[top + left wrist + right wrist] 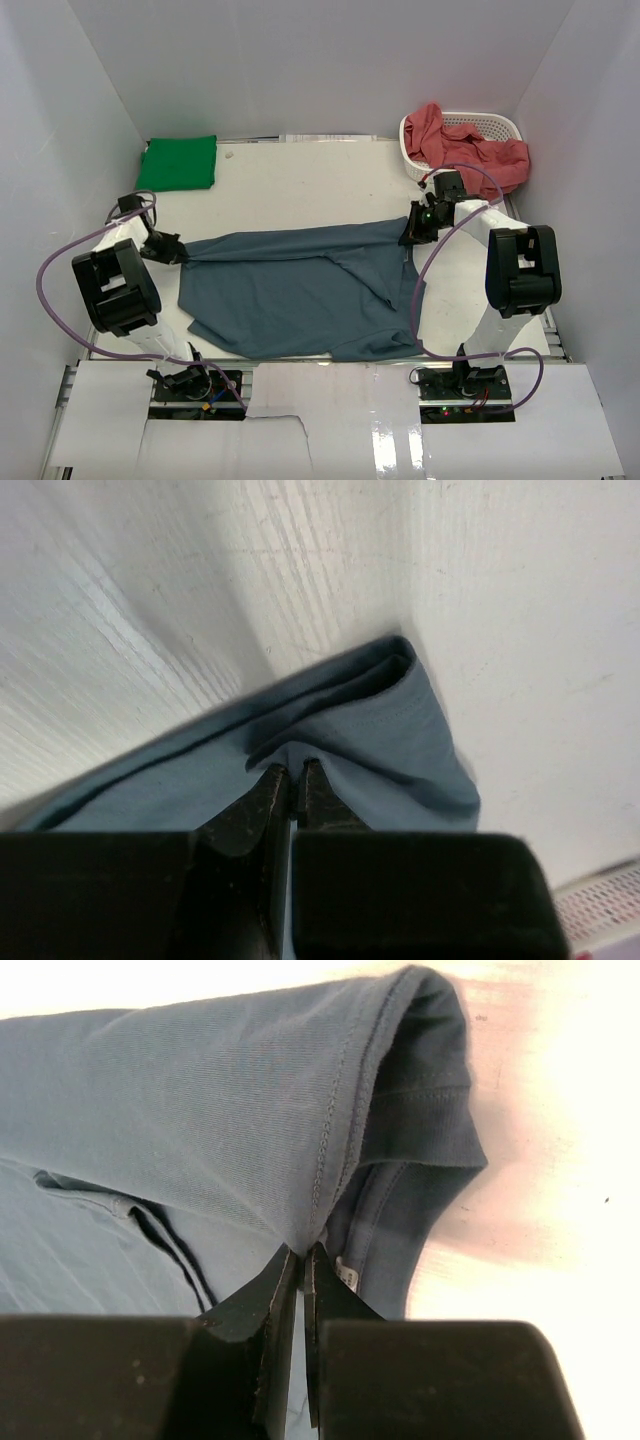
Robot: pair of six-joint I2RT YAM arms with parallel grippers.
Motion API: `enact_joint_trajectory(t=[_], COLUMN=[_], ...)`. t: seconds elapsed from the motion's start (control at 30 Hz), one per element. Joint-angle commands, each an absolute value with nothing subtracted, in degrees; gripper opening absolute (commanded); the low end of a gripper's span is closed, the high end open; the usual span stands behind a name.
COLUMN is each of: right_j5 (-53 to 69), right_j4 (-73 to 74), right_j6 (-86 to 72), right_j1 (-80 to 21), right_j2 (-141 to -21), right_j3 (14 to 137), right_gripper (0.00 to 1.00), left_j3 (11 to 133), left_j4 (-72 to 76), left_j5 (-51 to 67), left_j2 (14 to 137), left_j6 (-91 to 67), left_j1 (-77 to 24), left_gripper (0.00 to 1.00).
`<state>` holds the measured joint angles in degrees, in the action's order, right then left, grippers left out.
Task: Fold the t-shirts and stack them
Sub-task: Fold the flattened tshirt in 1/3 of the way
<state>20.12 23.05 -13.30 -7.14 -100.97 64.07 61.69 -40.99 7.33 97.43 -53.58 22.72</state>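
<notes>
T-shirt (290, 290) seemingly taut between low grippers (183, 254) (408, 238)

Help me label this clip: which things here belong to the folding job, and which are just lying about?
Job:
- blue shirt, pinched by left gripper and right gripper
- green shirt, folded
- red shirts, heaped far right

Lying about:
- basket holding the red shirts

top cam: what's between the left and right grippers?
The slate blue t-shirt. The left gripper pinches one end and the right gripper the other, with the shirt's far edge stretched between them. Clearest in the top view.
</notes>
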Motion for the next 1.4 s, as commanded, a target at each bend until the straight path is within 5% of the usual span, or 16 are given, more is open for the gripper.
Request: enact_joint_trajectory(t=[0.0, 0.3, 0.8, 1.03, 1.07, 1.27, 1.37], right_j5=[18.3, 16.3, 15.8, 16.1, 16.2, 16.1, 14.6], right_j4=[25.4, 27.9, 28.9, 28.7, 28.7, 28.8, 28.5], right_j6=[-12.4, -11.2, -11.2, -11.2, -11.2, -11.2, -11.4], right_j1=[-6.9, -6.8, -6.8, -6.8, -6.8, -6.8, -6.8], right_j2=[-102.0, -104.7, -107.3, -107.5, -107.5, -107.1, -105.2], right_j3=[66.4, 67.3, 70.1, 70.0, 70.0, 69.9, 70.0], right_gripper=[0.08, 0.08, 0.08, 0.08, 0.08, 0.47, 0.5], left_j3=[63.6, 60.1, 50.6, 49.2, 49.1, 50.2, 51.9], left_j4=[-39.1, -38.0, -38.6, -38.6, -38.7, -39.7, -40.2], left_j5=[-2.4, -14.0, -12.2, -12.1, -12.1, -13.5, -17.2], left_j2=[96.4, 92.4, 77.8, 74.4, 74.4, 77.0, 78.2], left_j6=[-48.0, -46.2, -42.8, -42.3, -42.3, -42.9, -44.5], left_j1=[19.5, 11.4, 9.6, 9.6, 9.5, 9.6, 9.5], left_gripper=[0.0, 0.0, 0.01, 0.72, 0.93, 0.98, 0.98])
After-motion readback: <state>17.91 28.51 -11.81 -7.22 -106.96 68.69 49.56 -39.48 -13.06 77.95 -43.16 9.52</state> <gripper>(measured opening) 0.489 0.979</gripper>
